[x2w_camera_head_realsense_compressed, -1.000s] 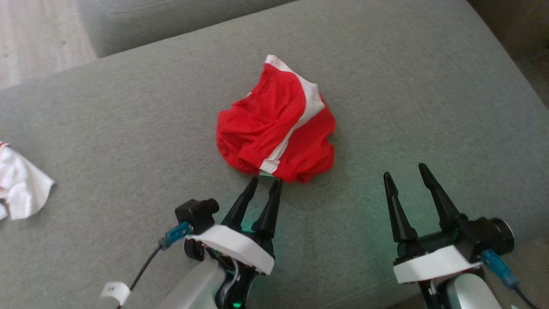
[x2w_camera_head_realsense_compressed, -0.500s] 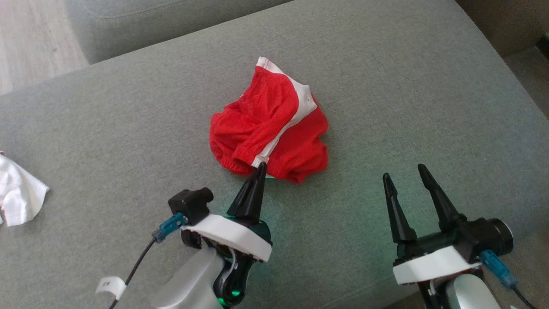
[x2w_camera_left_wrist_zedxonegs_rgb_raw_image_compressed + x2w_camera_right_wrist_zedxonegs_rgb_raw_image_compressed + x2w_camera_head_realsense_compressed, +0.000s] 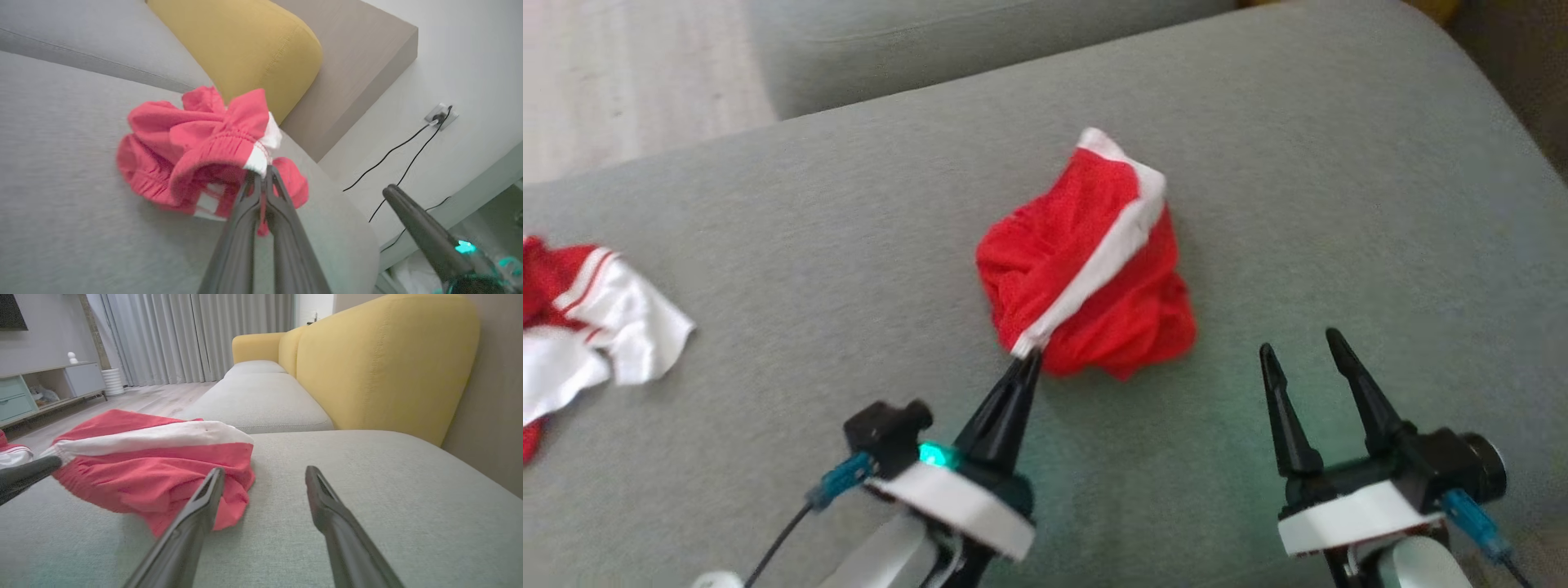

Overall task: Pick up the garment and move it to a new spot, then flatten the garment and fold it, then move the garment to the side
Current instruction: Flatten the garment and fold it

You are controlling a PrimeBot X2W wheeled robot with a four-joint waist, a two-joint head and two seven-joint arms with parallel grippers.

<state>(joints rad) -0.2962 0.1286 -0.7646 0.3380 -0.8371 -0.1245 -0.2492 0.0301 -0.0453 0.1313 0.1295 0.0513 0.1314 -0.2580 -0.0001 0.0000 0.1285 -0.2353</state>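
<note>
Pickup seemingly just beginning: shorts gripped, the rest not yet done.
At the left edge of the head view a spare cloth [image 3: 621, 327] is lying on the sofa [image 3: 768, 229]. At lower centre the left gripper [image 3: 1030, 359] is pinching the white-striped hem of the red shorts [image 3: 1094, 269], jaws closed on it, while the shorts are sitting bunched at mid-frame on the seat. At lower right the right gripper [image 3: 1300, 341] is hovering, jaws open and empty. Moving, flattening, folding and setting aside all appear to be waiting.
</note>
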